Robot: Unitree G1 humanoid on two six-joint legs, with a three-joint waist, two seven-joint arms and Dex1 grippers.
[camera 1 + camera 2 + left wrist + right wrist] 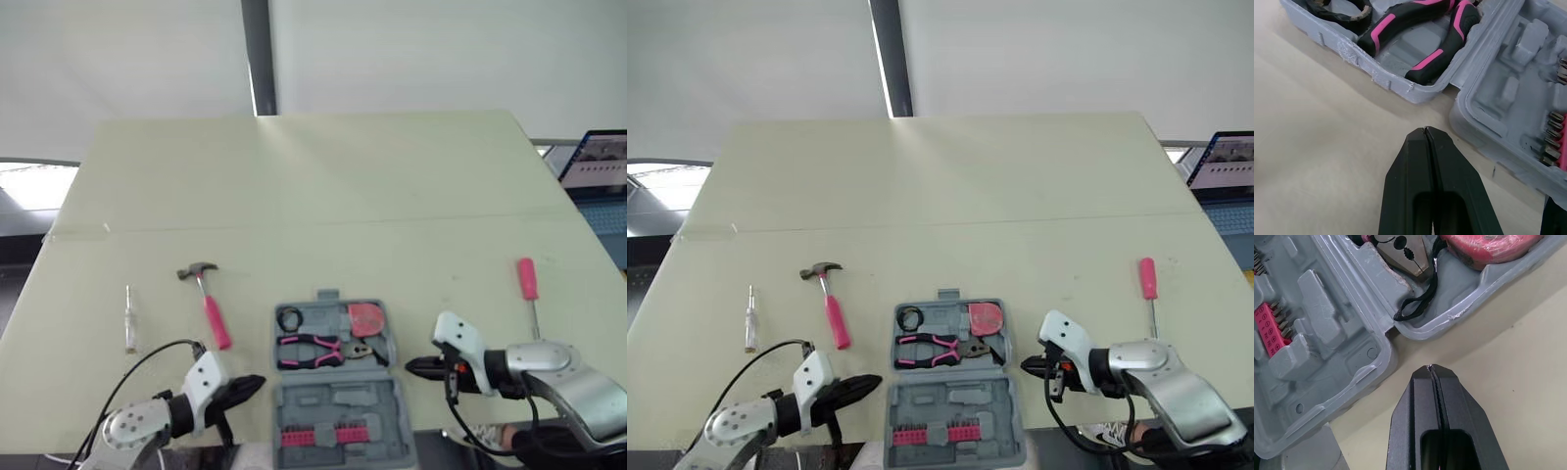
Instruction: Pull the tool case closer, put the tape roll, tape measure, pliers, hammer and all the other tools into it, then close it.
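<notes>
The grey tool case (335, 392) lies open at the table's near edge. Its far half holds the black tape roll (289, 318), the pink-handled pliers (312, 350) and the pink tape measure (366, 318). Its near half carries a pink bit strip (324, 436). A pink-handled hammer (208, 299) lies left of the case. Farther left is a small clear-handled screwdriver (129, 319). A pink-handled screwdriver (529, 291) lies to the right. My left gripper (257, 384) is shut and empty just left of the case. My right gripper (411, 367) is shut and empty just right of it.
The pale table (323, 186) stretches far back, with a seam across its middle. A laptop screen (600, 162) stands past the right edge. A black cable (137, 372) loops by my left arm.
</notes>
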